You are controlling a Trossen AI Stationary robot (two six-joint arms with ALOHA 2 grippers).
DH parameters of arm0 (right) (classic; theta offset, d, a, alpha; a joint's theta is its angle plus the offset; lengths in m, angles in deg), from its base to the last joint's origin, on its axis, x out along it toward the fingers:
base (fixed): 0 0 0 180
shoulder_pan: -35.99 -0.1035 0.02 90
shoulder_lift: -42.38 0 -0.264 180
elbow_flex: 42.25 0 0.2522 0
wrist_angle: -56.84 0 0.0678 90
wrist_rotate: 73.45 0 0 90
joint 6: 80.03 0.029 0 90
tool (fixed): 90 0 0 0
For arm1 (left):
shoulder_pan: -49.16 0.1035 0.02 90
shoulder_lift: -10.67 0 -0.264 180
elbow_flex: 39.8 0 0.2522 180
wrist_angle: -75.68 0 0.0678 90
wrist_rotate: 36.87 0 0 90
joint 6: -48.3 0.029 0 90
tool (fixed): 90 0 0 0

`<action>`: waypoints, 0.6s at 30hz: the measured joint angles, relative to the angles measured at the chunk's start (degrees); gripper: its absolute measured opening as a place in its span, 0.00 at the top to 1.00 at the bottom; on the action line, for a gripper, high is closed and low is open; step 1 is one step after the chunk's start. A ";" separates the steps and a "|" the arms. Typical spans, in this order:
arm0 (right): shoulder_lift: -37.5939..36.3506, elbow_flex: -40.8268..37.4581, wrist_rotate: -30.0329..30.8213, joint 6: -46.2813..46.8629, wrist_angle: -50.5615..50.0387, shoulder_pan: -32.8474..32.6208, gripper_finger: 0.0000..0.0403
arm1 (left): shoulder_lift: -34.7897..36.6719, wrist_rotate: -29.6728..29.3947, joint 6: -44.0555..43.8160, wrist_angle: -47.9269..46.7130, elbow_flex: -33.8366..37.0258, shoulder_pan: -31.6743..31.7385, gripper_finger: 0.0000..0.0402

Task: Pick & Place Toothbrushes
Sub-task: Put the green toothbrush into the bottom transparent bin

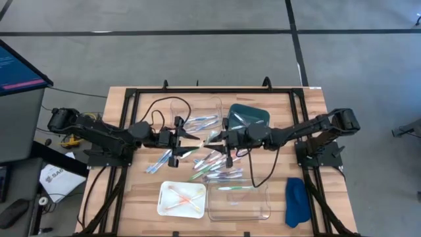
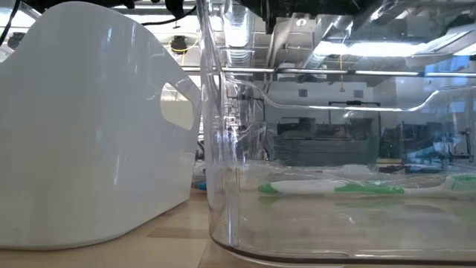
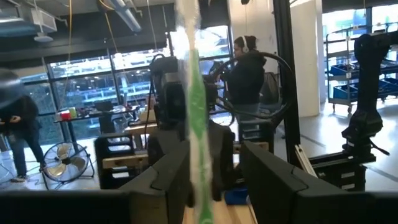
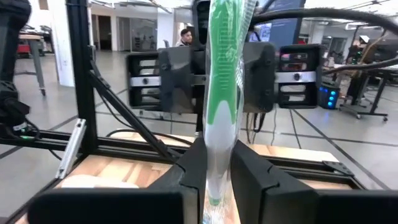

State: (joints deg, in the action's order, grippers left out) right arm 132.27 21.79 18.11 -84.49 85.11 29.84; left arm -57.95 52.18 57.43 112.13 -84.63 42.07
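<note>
A green-and-white toothbrush point(image 4: 221, 68) in a clear wrapper stands upright above the middle of the table, and my right gripper point(image 4: 217, 148) is shut on it. My left gripper point(image 3: 216, 152) faces it from the table's left, open. The toothbrush point(image 3: 196, 118) stands between the left gripper's fingers, close to one of them; I cannot tell whether they touch. In the high view the two grippers, left point(image 1: 191, 137) and right point(image 1: 216, 138), meet over a pile of loose toothbrushes point(image 1: 212, 164) lying on the tabletop. My right gripper pinches the toothbrush's white lower part point(image 4: 216, 132) between its two fingers. The fingers come level from the table's right side and lie across the brush. The brush stands upright, its green part above the fingers, lifted clear of the table.
A white tray point(image 1: 164, 207) with orange-pink toothbrushes and a clear tray point(image 1: 263, 207) with a green toothbrush point(image 2: 335, 188) stand at the near edge. A teal tray point(image 1: 253, 112) and another clear tray point(image 1: 177, 108) stand farther back. A blue cloth point(image 1: 297, 201) lies near right.
</note>
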 joint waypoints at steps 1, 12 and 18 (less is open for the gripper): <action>0.00 0.00 0.02 0.01 -0.05 0.04 0.88 | 0.00 0.00 -0.02 -0.42 0.00 -0.02 0.66; 0.48 0.00 0.04 -0.01 -1.14 0.66 0.88 | 0.00 0.09 -2.06 -2.62 0.00 1.83 0.66; 0.48 0.00 0.02 -0.01 -1.65 0.96 0.88 | 0.00 0.09 -2.05 -2.67 0.00 1.81 0.66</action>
State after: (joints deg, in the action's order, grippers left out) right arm 132.75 21.79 18.13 -84.50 83.46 30.80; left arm -57.95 52.27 55.37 109.46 -84.63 43.88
